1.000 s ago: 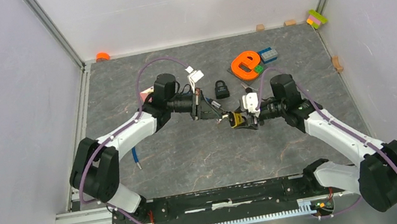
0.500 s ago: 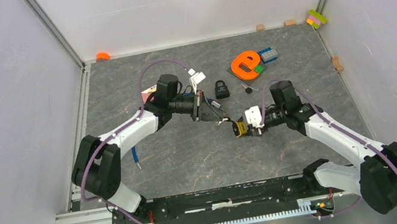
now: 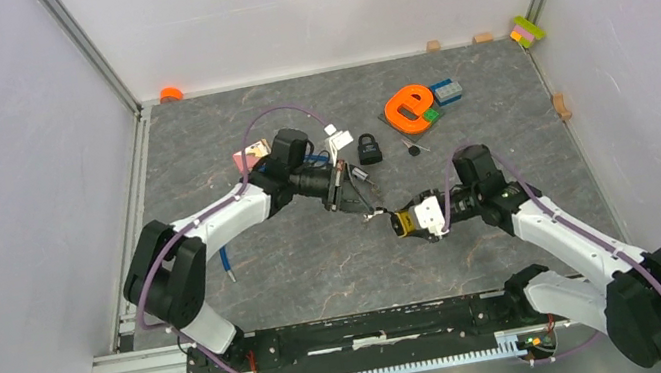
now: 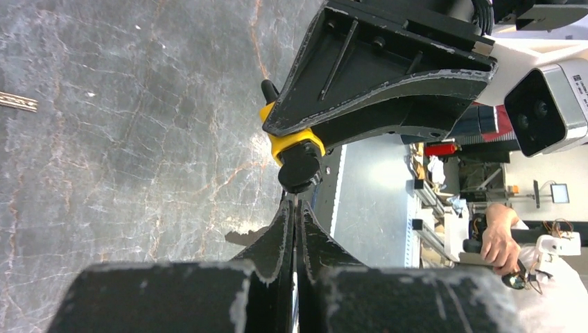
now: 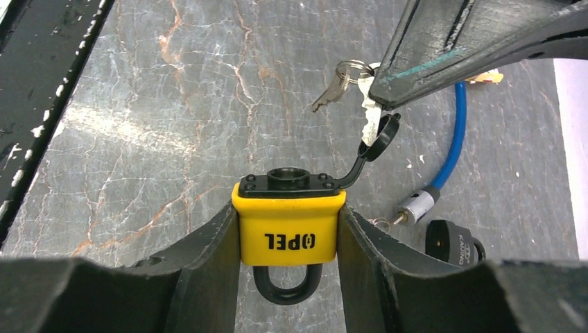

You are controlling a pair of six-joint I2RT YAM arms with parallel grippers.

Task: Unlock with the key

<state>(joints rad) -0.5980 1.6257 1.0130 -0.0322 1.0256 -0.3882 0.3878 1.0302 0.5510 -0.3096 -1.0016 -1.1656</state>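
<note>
1. The left fingers (image 4: 286,239) are pinched tight on the key (image 5: 369,119), its tip near the keyhole but not in it.
2. The right fingers (image 5: 220,243), partway apart, clamp the yellow padlock (image 5: 288,232) above the mid desk (image 5: 173,104).

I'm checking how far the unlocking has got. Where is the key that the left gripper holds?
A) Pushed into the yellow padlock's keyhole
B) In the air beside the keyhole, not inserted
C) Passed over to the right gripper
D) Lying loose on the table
B: in the right wrist view the key, pinched by the left gripper, hangs by the flipped-open dust cap. It is clear of the keyhole of the yellow padlock, which the right gripper clamps.
</note>
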